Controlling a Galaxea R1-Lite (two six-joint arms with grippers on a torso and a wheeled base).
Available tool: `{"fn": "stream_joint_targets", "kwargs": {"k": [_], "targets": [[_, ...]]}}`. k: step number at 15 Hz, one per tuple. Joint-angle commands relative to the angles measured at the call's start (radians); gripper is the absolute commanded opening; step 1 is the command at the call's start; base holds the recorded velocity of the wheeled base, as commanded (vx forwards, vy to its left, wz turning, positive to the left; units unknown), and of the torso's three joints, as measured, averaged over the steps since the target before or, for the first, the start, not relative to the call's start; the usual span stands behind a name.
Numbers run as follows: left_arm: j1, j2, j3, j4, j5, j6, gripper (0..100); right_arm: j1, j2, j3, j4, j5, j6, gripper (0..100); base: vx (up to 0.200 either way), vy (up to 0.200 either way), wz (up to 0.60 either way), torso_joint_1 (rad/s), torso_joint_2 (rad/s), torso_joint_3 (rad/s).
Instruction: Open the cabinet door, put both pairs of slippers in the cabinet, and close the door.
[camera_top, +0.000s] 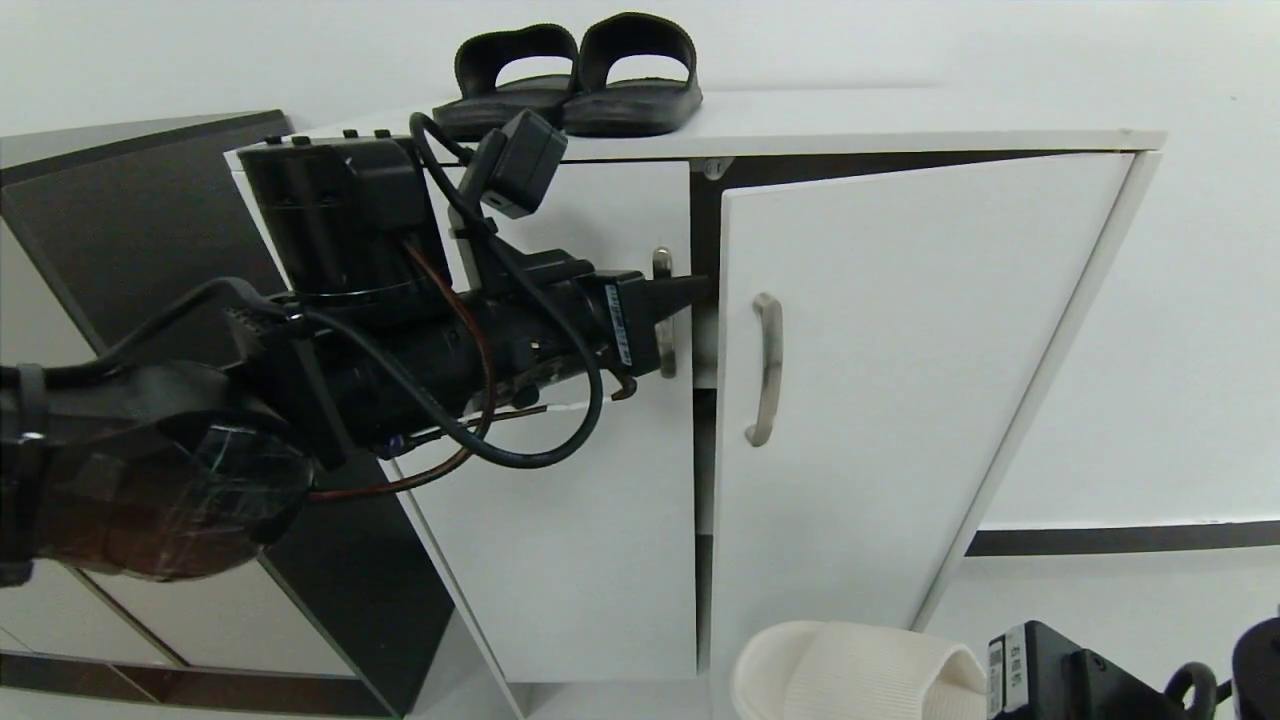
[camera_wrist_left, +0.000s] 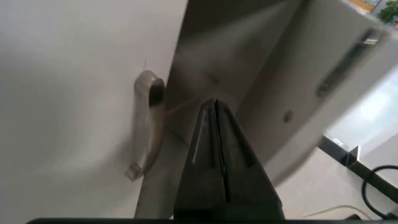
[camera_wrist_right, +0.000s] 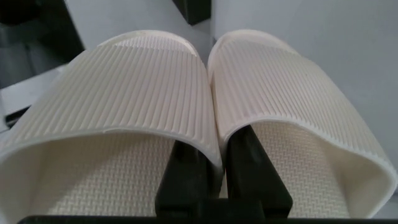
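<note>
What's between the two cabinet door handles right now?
The left gripper, shut, its tip in the dark gap between the left handle and the right handle; the head view shows it.

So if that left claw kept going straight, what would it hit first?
Probably the edge of the ajar right door: the shut left gripper points into the gap beside it. It might instead slip inside the cabinet; depth is unclear.

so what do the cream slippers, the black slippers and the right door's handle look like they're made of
The cream slippers look like soft foam or rubber: matte, with fine ribbing on the straps and a stippled footbed. The black slippers seem to be moulded rubber or foam, smooth and matte. The right door's handle is probably brushed metal, going by its dull silver sheen.
</note>
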Motion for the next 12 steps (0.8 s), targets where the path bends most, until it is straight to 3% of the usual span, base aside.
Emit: {"fn": "stream_joint_targets", "kwargs": {"k": [1,4,7,10,12], "targets": [[-0.003,0.046,-0.028,-0.001,0.0,0.0,0,0.0,0.017,-0.022,0.029,-0.02,0.004,0,0.0,0.0,0.0,0.0,0.0,0.0],[-0.017,0.06,-0.037,0.002,0.0,0.0,0,0.0,0.013,-0.058,0.135,-0.023,0.021,0,0.0,0.0,0.0,0.0,0.0,0.0],[-0.043,0.063,-0.031,-0.001,0.008,-0.006,0,0.048,-0.029,-0.061,0.246,-0.023,0.03,0,-0.2,0.0,0.0,0.004,0.0,0.002],[-0.112,0.059,-0.029,-0.001,0.011,-0.006,0,0.121,-0.113,-0.047,0.347,-0.02,0.028,0,-0.2,0.0,0.0,0.002,0.0,-0.001],[-0.199,0.085,-0.048,-0.004,0.011,-0.006,0,0.138,-0.122,-0.045,0.355,-0.02,0.025,0,-0.2,0.0,0.0,0.0,0.0,0.002]]}}
